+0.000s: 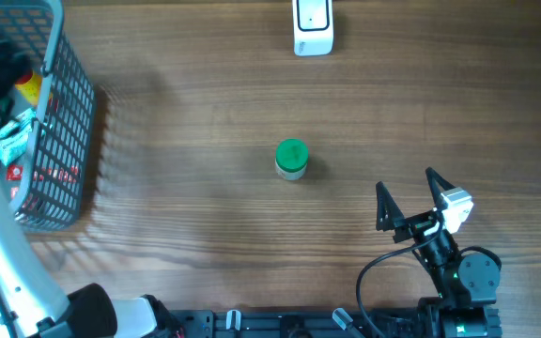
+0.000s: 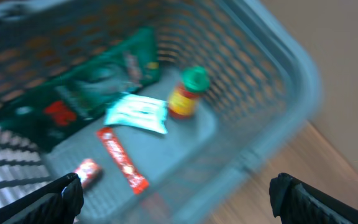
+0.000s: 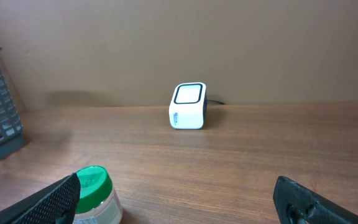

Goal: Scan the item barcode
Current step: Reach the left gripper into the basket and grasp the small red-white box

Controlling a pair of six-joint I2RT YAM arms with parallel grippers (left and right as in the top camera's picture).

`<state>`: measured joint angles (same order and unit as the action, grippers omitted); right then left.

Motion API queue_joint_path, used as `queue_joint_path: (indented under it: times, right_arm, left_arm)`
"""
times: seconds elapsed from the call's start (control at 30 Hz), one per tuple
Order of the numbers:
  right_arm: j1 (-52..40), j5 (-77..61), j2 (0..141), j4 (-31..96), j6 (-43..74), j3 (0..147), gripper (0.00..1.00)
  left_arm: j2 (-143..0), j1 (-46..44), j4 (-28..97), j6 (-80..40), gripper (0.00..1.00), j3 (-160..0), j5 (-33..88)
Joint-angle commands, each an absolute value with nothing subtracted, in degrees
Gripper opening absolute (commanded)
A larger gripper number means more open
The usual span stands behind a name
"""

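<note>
On the wooden table [image 1: 205, 113] we see the jar [image 1: 291, 159] alone mid-table with bare wood all round, the scanner [image 1: 313, 26] at the far edge, our right gripper [image 1: 405, 181] spread wide near the front edge, and our left gripper [image 2: 176, 186] (also spread, empty) over the basket [image 1: 69, 122] at the left edge.

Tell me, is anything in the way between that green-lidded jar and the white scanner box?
Nothing visible. Only bare wooden table lies between the green-lidded jar and the white scanner. The open right gripper also has an unobstructed path to the jar.
</note>
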<state>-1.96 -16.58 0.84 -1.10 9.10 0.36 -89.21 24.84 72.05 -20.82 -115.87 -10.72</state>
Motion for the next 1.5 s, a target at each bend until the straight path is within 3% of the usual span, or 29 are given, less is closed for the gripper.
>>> queue_joint_path:
  times: [0.0,0.33,0.47,0.63,0.9,1.1,1.27,1.47]
  right_arm:
    - [-2.1,-16.2,0.4,-1.3,8.6,0.3,1.00]
    - [-2.1,-16.2,0.4,-1.3,8.6,0.3,1.00]
    - [-2.1,-16.2,0.4,-1.3,8.6,0.3,1.00]
    - [-2.1,-16.2,0.4,-1.3,8.6,0.3,1.00]
    - [-2.1,-16.2,0.4,-1.3,8.6,0.3,1.00]
    - [-2.1,-16.2,0.4,-1.3,8.6,0.3,1.00]
    - [-2.1,-16.2,0.4,-1.3,8.6,0.3,1.00]
    - [-2.1,-16.2,0.4,-1.3,8.6,0.3,1.00]
  left_arm:
    - [-90.3,33.5,72.1,-22.7,1.00,-116.2,-9.5]
    - [-101.5,37.4,72.9,-22.5,1.00,-116.2,-12.5]
    - [-105.4,37.4,74.2,-5.2,1.00,-116.1,-12.9]
    - [-113.2,37.9,79.4,4.3,1.00,-116.1,-10.5]
    - [-120.6,39.1,82.0,5.8,0.99,-114.0,-10.8]
    - [-121.0,43.3,79.6,9.3,1.00,-103.0,-12.1]
    - [-121.0,44.4,74.7,9.3,0.96,-97.6,-12.0]
    - [-121.0,44.4,71.6,9.3,0.73,-97.5,-10.4]
